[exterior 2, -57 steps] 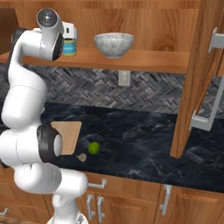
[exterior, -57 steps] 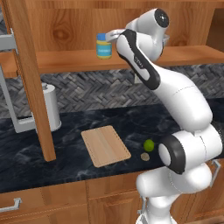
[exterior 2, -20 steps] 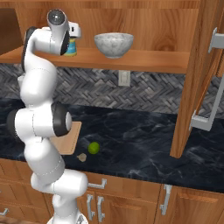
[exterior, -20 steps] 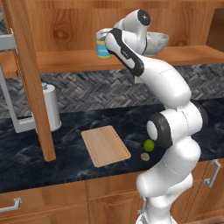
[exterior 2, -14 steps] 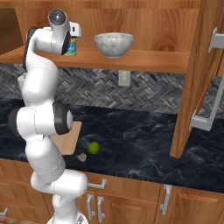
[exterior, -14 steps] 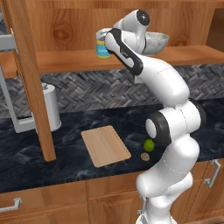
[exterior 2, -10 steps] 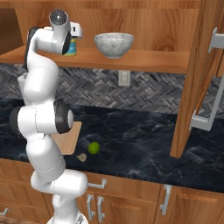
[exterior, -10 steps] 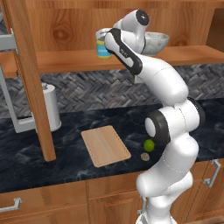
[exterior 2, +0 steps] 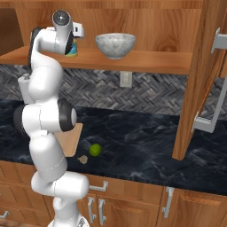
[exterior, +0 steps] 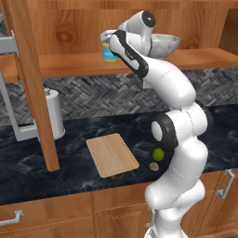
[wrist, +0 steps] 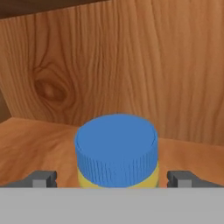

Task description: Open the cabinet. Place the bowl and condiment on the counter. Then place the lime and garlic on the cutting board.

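Note:
The cabinet's doors (exterior: 33, 83) stand open. On its shelf (exterior 2: 146, 61) sit the grey speckled bowl (exterior: 163, 44) (exterior 2: 115, 44) and the condiment (exterior: 110, 51) (exterior 2: 71, 48) (wrist: 116, 153), a yellow jar with a blue lid. My gripper (exterior: 109, 41) (wrist: 113, 178) is open, one fingertip (wrist: 43, 178) on either side of the jar, apart from it. Down on the counter (exterior 2: 142, 146) lie the lime (exterior: 158, 154) (exterior 2: 94, 150) and the garlic (exterior: 154, 166) (exterior 2: 82, 158), just right of the cutting board (exterior: 112, 154) (exterior 2: 72, 141).
A white paper-towel roll (exterior: 53, 114) stands on the counter beside the left open door. The right open door (exterior 2: 197, 75) hangs out over the counter. A wall outlet (exterior 2: 125, 79) sits below the shelf. Drawers and doors (exterior 2: 133, 199) run under the counter.
Since the oldest frames the arm has swung up and in until the gripper straddles the condiment jar. Over the last second only the arm has moved, slightly.

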{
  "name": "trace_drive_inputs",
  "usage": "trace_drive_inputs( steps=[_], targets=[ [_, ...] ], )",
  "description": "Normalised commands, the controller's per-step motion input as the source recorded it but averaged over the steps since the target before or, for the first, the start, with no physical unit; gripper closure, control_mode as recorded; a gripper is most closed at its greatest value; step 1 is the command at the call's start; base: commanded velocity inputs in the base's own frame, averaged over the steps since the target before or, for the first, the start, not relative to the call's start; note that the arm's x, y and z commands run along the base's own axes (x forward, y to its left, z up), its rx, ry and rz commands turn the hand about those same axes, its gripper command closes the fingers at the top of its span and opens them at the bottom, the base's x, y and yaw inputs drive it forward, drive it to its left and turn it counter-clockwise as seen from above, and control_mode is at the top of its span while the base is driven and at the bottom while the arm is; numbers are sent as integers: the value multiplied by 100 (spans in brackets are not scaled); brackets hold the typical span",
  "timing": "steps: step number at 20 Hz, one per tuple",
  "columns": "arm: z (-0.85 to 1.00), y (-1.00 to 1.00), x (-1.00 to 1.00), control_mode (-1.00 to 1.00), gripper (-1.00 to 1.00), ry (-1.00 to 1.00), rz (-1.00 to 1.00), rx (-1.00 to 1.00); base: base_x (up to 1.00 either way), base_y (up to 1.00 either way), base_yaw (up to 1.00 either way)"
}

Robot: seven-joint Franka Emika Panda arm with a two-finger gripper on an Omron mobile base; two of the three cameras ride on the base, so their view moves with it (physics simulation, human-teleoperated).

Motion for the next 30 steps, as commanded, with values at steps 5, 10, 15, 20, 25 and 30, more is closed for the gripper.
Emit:
trace_drive_inputs(
  steps=[5, 10, 15, 20, 25, 30],
  targets=[
    [-1, 16, 17, -100, -100, 0, 0, 0, 0, 0, 0],
    [-7, 1, 13, -100, -100, 0, 0, 0, 0, 0, 0],
    [-7, 0, 1, -100, -100, 0, 0, 0, 0, 0, 0],
    [-13, 0, 0, -100, -100, 0, 0, 0, 0, 0, 0],
    [-26, 0, 0, -100, -100, 0, 0, 0, 0, 0, 0],
    [-18, 0, 18, -100, -100, 0, 0, 0, 0, 0, 0]
  ],
)
